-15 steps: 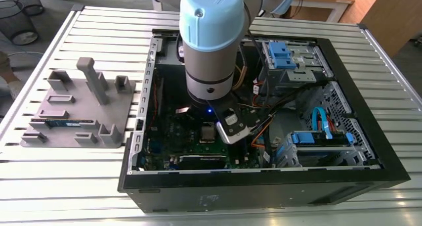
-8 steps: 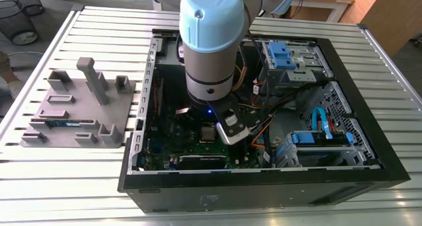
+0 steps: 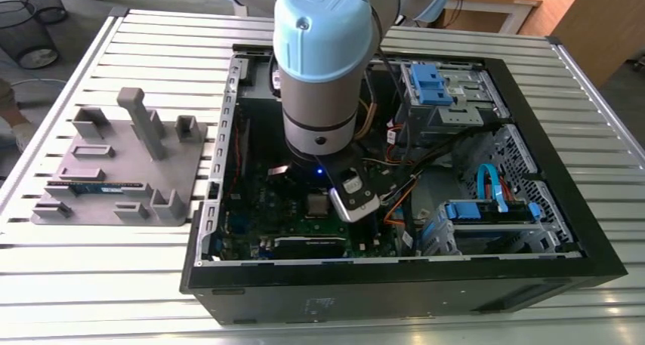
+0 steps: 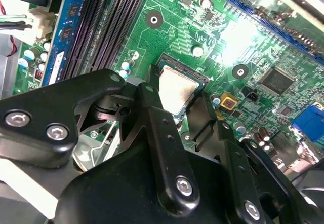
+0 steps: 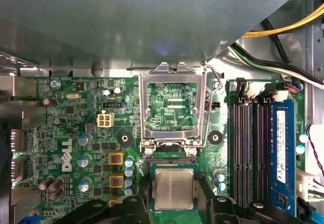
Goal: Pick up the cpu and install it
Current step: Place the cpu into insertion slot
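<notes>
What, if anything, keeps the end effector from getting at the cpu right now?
Probably nothing, so yes, it looks reachable. The end effector hangs directly over the cpu, and the hinged socket frame is swung open beside it, leaving its top uncovered.

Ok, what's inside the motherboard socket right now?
The cpu, metal top up, fills the socket beside the open frame. Whether it is fully seated, and the contacts beneath it, cannot be seen.

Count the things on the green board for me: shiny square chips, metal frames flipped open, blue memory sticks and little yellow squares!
cpu: 1
open socket frame: 1
blue memory stick: 1
yellow-rimmed squares: 3
Total: 6
</notes>
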